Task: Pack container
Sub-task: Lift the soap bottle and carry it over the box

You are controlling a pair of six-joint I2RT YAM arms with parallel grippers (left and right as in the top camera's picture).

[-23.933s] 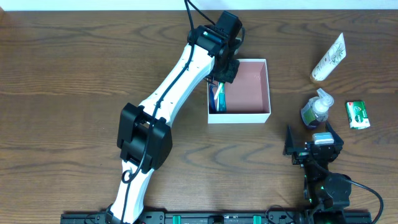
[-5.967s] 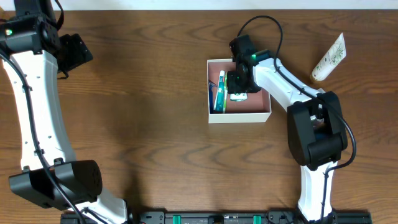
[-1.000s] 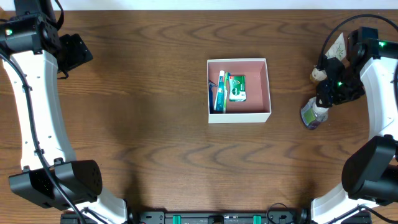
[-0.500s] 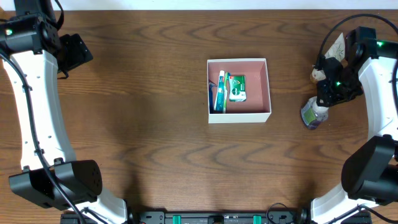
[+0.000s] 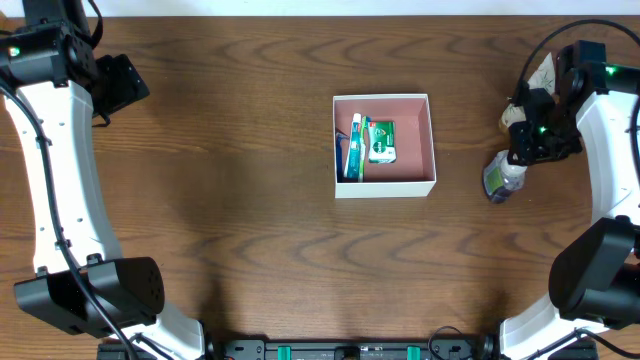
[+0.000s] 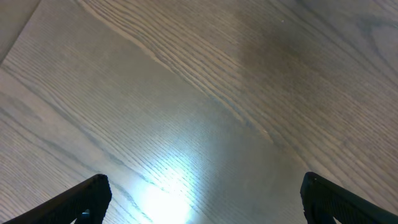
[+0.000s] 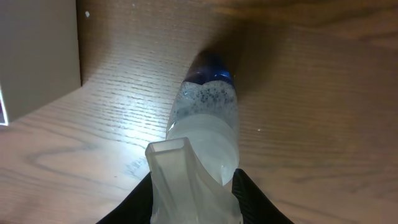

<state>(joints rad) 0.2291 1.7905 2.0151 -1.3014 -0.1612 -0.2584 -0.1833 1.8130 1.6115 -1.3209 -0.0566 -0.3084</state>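
Observation:
The container (image 5: 384, 186), a square white-walled box with a pink inside, sits mid-table. It holds a teal toothbrush pack (image 5: 352, 145) and a green packet (image 5: 381, 141). To its right, my right gripper (image 5: 527, 135) is shut on the frosted pump head of a clear pump bottle (image 5: 499, 181). In the right wrist view the black fingers (image 7: 252, 199) press both sides of the pump bottle (image 7: 205, 118), whose blue-tinted base points down at the table, and my right gripper (image 7: 194, 202) sits at the bottom edge. My left gripper (image 5: 120, 80) hangs open at the far left, and in the left wrist view the left gripper (image 6: 202, 199) has nothing between its fingers.
A white tube (image 5: 543, 72) lies at the back right, partly hidden behind the right arm. A pale flat-sided thing (image 7: 37, 56) fills the upper left of the right wrist view. The table's back edge runs close behind both arms.
My right gripper has narrowed onto the pump bottle's head and shifted well toward the back, and the bottle now leans with it. The left arm has risen, moved far to the left and opened its gripper.

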